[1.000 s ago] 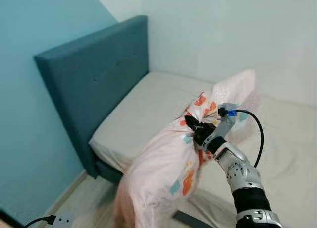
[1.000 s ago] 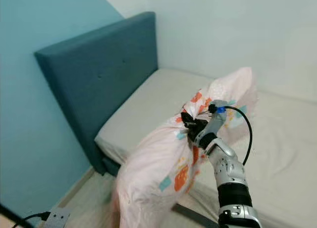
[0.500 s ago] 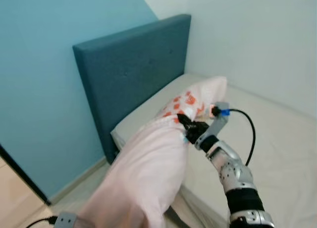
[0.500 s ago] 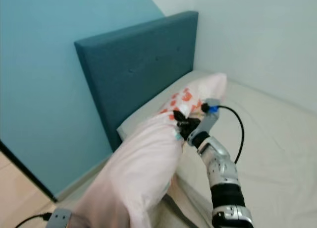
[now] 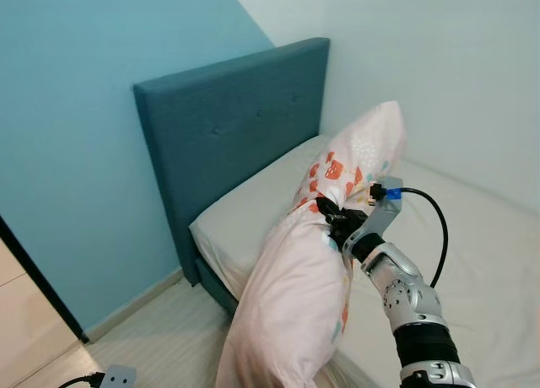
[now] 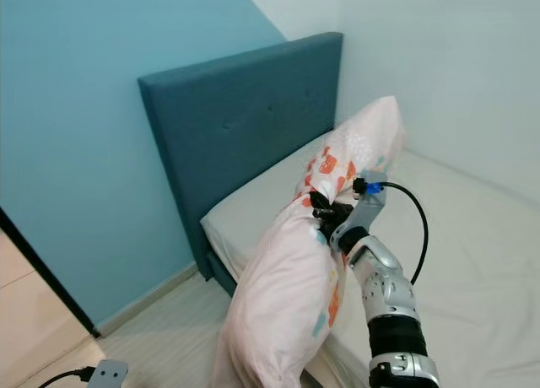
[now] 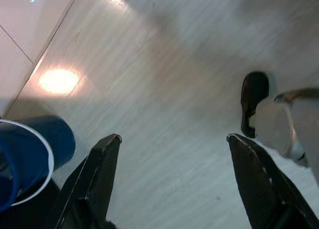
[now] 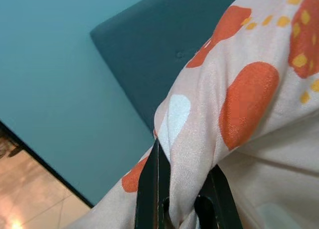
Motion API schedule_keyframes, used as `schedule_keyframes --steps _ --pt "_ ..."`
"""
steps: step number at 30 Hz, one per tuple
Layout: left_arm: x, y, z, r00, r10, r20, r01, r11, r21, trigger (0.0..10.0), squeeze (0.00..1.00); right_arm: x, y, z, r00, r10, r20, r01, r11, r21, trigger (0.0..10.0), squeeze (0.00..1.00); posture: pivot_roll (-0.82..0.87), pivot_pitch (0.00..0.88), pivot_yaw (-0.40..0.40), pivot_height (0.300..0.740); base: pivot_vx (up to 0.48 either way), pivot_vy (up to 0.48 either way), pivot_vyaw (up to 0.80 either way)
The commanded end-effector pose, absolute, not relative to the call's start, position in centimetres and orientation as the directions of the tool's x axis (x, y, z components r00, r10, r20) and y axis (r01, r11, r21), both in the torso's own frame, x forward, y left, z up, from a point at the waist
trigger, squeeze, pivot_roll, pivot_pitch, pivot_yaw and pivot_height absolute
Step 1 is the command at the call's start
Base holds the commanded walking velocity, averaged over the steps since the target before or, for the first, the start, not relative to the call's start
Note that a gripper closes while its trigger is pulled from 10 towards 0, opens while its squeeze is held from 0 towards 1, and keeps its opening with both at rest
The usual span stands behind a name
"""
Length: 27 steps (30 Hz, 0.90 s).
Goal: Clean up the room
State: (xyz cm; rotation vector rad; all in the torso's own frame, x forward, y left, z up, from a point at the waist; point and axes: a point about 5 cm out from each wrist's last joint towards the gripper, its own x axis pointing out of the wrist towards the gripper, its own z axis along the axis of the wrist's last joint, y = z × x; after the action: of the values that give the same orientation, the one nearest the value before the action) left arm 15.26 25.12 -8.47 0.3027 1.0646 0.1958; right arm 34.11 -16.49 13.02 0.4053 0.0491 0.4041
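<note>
While raised over the mattress [image 5: 253, 204] beside the blue headboard [image 5: 228, 143], right gripper [image 5: 331, 218] pinches a fold of the pink patterned pillow [image 5: 295, 287], lower end hanging toward the floor. Left gripper [image 7: 172, 179] hangs idle, fingers spread wide above pale floor [image 7: 159, 79].

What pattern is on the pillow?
Pale pink pillow with orange, yellow and light-blue blotches; clearest in the right wrist view.

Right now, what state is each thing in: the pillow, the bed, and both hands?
pillow: lifted, pinched mid-length, lower end hanging beside the bed
right hand: shut on the pillow's fabric
left hand: open, holding nothing, over the floor
bed: mattress bare near the headboard
</note>
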Motion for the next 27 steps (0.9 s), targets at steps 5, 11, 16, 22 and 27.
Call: schedule_keyframes --steps 5,11,16,22,27 --pt "14.4 26.1 -8.5 0.451 0.321 -0.833 -0.02 0.936 0.35 10.0 0.0 34.5 -15.2 15.7 0.886 0.434 0.16 -0.463 0.821 0.335 10.0 0.0 0.02 0.0 -0.032 0.74 0.0 0.0 0.8" --pt "14.8 25.9 -8.4 0.467 0.301 -0.832 -0.006 0.941 0.337 10.0 0.0 34.9 -15.6 15.7 0.912 0.381 0.153 -0.41 0.84 0.355 10.0 0.0 0.02 0.0 -0.032 0.74 0.0 0.0 0.8" --pt "14.9 25.6 -8.4 0.472 0.288 -0.833 0.003 0.945 0.328 10.0 0.0 35.3 -16.5 15.4 0.945 0.306 0.116 -0.327 0.877 0.351 10.0 0.0 0.02 0.0 -0.03 0.74 0.0 0.0 0.16" --pt "15.2 25.3 -8.5 0.478 0.281 -0.832 0.005 0.947 0.322 10.0 0.0 35.5 -16.9 15.1 0.956 0.282 0.086 -0.294 0.894 0.339 10.0 0.0 0.02 0.0 -0.031 0.74 0.308 0.0 0.0" --pt "15.2 25.2 -8.5 0.478 0.279 -0.833 0.006 0.947 0.32 10.0 0.0 35.3 -16.5 15.3 0.942 0.318 0.112 -0.337 0.884 0.324 10.0 0.0 0.03 0.0 -0.036 0.74 0.412 0.0 0.0"
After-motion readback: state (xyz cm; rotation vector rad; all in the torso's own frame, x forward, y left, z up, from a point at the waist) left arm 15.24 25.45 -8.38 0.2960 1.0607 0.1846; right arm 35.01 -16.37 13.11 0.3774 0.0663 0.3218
